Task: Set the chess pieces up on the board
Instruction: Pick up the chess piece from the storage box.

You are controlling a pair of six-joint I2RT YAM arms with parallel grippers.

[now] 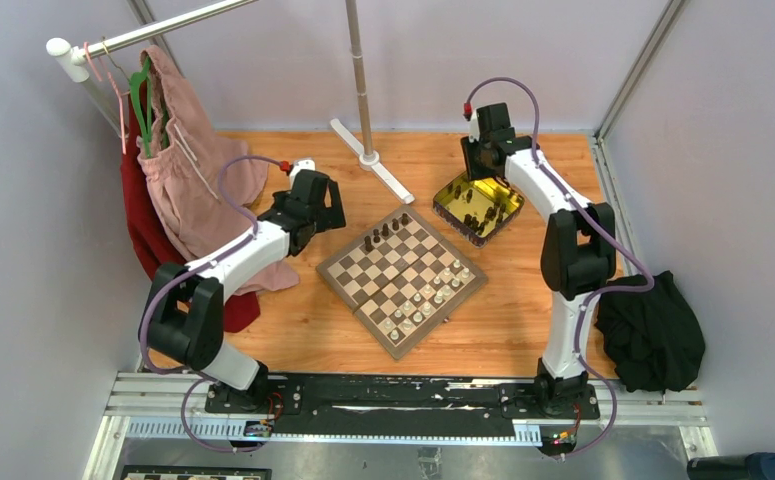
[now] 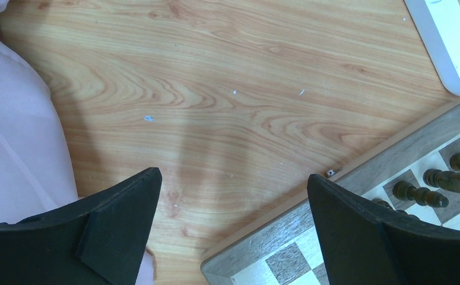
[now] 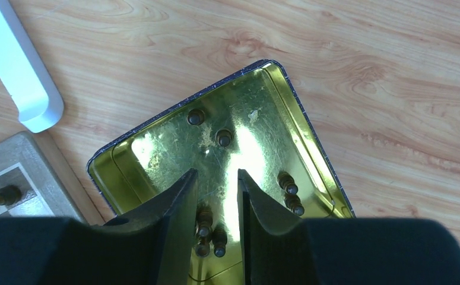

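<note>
- At the far left, a pink garment hangs from a rack and spills onto the table.
- My left gripper hovers over bare wood just off the board's left corner, fingers spread wide and holding nothing.
- The board lies mid-table, turned like a diamond.
- Dark chess pieces stand along its far-left edge, and pale chess pieces crowd its near-right side.
- A gold tin sits just beyond the board's right corner, with several dark pieces in it.
- My right gripper hangs over the tin. There is only a narrow gap between its fingers and nothing in it.
- A black cloth lies heaped at the far right.
</note>
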